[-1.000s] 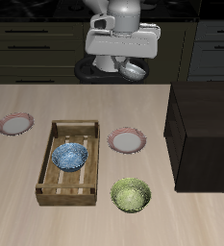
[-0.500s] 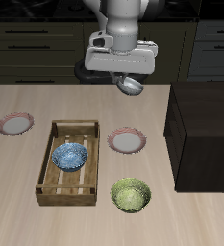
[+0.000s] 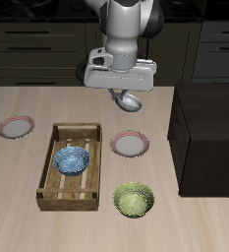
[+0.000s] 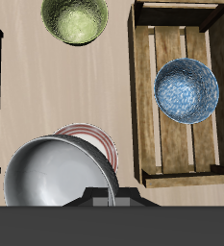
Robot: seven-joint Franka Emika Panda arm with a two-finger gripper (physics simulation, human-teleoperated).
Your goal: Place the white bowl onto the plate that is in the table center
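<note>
White bowl [image 3: 131, 100] clamped in hand [image 3: 127, 95], carried forward, nearer centre plate [image 3: 131, 145].

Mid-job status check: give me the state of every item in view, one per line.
gripper: shut on the white bowl, above the table
white bowl: held in the air, tilted
plate: in the table centre, flat, nothing on it
second plate: near the table edge, nothing on it
wooden tray: flat on the table, holds the blue bowl
blue bowl: upright in the tray
yellow-green bowl: upright on the table
</note>
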